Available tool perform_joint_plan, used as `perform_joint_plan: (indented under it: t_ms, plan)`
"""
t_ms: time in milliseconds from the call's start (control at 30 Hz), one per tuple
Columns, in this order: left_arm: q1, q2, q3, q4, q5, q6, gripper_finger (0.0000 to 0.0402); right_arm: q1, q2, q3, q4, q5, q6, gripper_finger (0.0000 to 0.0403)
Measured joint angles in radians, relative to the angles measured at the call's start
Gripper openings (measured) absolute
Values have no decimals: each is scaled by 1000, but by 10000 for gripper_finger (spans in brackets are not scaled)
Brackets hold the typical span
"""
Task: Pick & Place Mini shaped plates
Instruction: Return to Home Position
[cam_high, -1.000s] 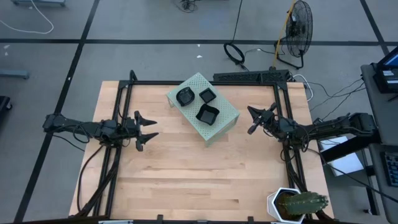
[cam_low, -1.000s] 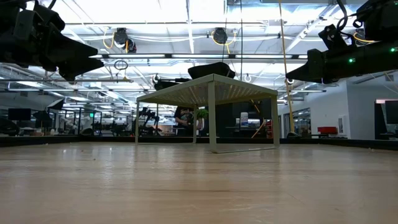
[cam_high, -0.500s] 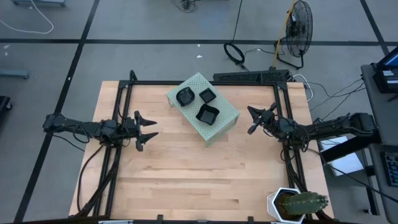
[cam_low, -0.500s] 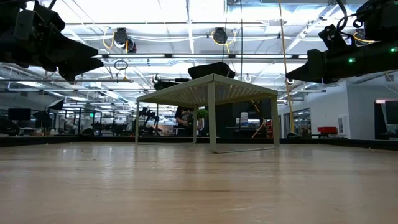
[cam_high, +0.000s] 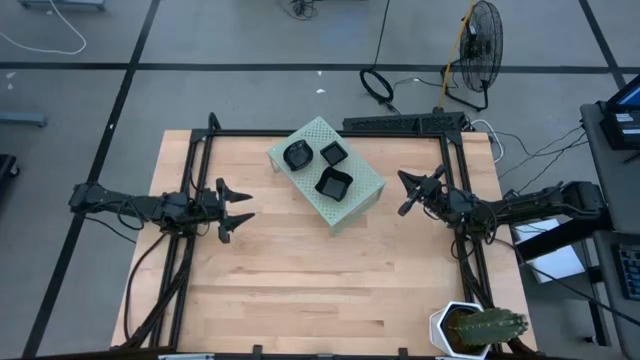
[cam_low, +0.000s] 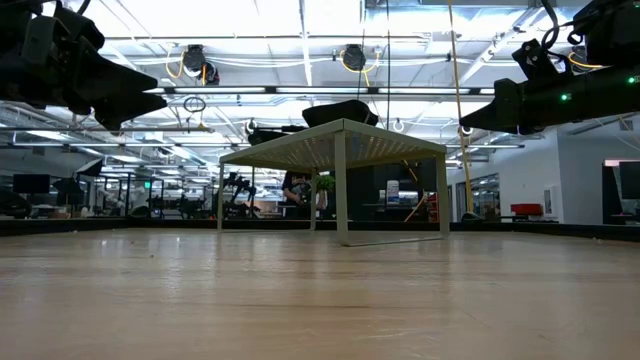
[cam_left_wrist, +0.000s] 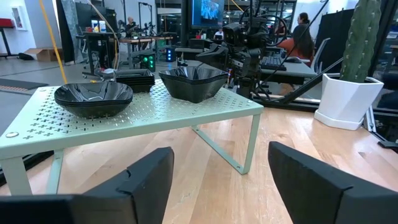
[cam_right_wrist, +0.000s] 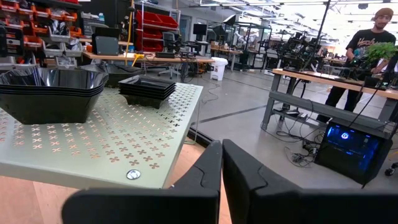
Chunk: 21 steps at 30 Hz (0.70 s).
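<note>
Three stacks of glossy black mini plates sit on top of a pale green perforated stand (cam_high: 350, 200) that rests on its legs on the table's far middle: round ones (cam_high: 297, 154), small squares (cam_high: 333, 152) and larger wavy-edged squares (cam_high: 333, 183). In the left wrist view they show as rounds (cam_left_wrist: 93, 96), small squares (cam_left_wrist: 134, 78) and wavy squares (cam_left_wrist: 193, 81). My left gripper (cam_high: 240, 207) hovers open left of the stand, fingers pointing at it (cam_left_wrist: 221, 180). My right gripper (cam_high: 405, 192) hovers right of the stand, shut (cam_right_wrist: 222, 174), pointing past the wavy stack (cam_right_wrist: 50, 90).
A cactus in a white pot (cam_high: 478, 327) stands at the near right corner. Black frame rails (cam_high: 190, 270) run along the table's left, far and right sides. A person (cam_right_wrist: 367, 43) stands in the room beyond. Bare wood lies across the near half of the table (cam_high: 320, 290).
</note>
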Motion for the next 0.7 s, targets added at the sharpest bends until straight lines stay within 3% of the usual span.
perform_joint_plan:
  t_ms: [367,700]
  plan:
    - [0,0,0,0,0,0,246,0,0,0,0,0,0,4]
    - [0,0,0,0,0,0,263,0,0,0,0,0,0,4]
